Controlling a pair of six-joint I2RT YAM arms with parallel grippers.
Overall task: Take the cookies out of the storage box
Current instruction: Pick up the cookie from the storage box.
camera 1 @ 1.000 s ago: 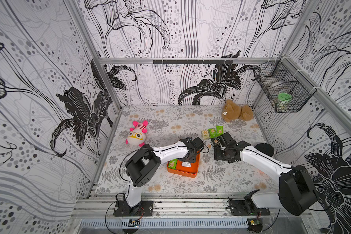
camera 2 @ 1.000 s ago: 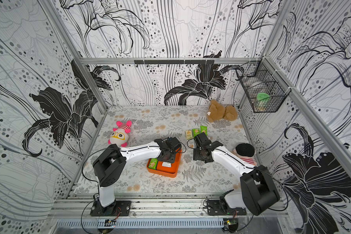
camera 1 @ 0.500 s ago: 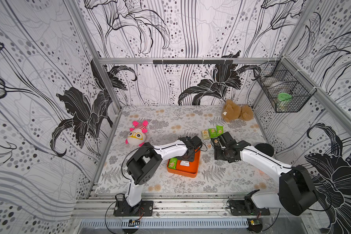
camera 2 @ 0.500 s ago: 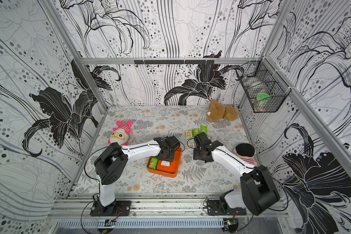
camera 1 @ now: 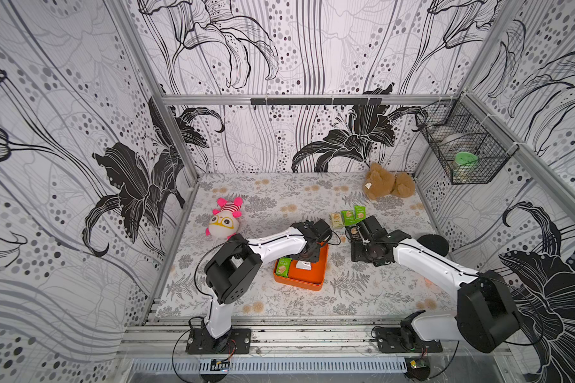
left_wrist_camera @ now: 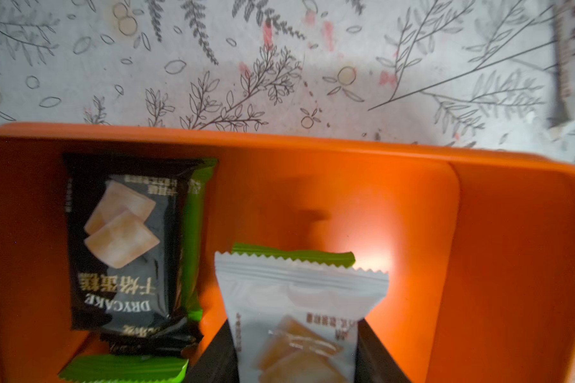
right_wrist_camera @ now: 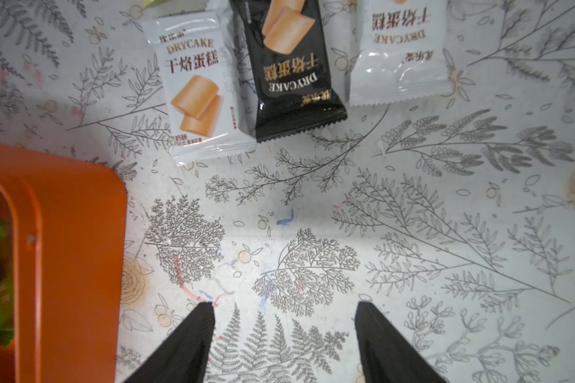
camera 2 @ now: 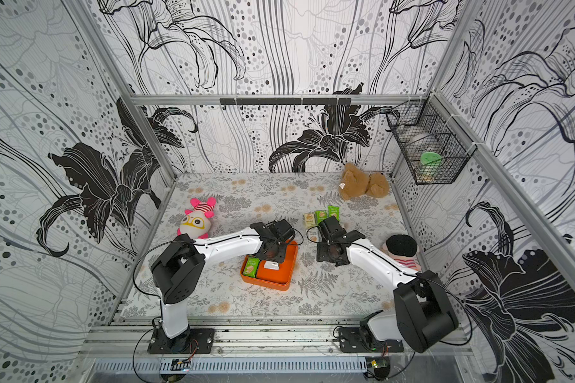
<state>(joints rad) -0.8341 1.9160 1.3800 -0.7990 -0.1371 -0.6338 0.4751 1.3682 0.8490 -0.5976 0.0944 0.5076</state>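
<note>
Clamped on one end of a white packet (left_wrist_camera: 299, 291), the left gripper (left_wrist_camera: 294, 335) had a dark finger (left_wrist_camera: 213, 361) on each side of the wrapper, inside the storage box (left_wrist_camera: 512, 232). The box was the orange tray sitting near the middle of the floral mat (camera 1: 362, 291). A green packet (left_wrist_camera: 292, 255) peeked from under the held one, and a black packet (left_wrist_camera: 123, 242) lay beside it on more green wrappers. Whether the white packet was already clear of the box floor could not be told from that close, soft view. The film looked slick and the hold covered only one end. The packet might therefore have slid out on the way up, or its free end might have snagged the low wall and dragged the light tray. The green one beneath might also have ridden along. The right gripper (right_wrist_camera: 284, 303) hung open and empty over bare mat just beside the box's corner, so a carry toward that side risked the two arms meeting. Only the left wrist view showed the grip and the black packet, which the left arm (camera 1: 279, 242) hid in both top views. Only the right wrist view showed three cookies (right_wrist_camera: 292, 76) set out on the mat. A top view alone showed a further row of packets (camera 1: 347, 217) beyond them.
</note>
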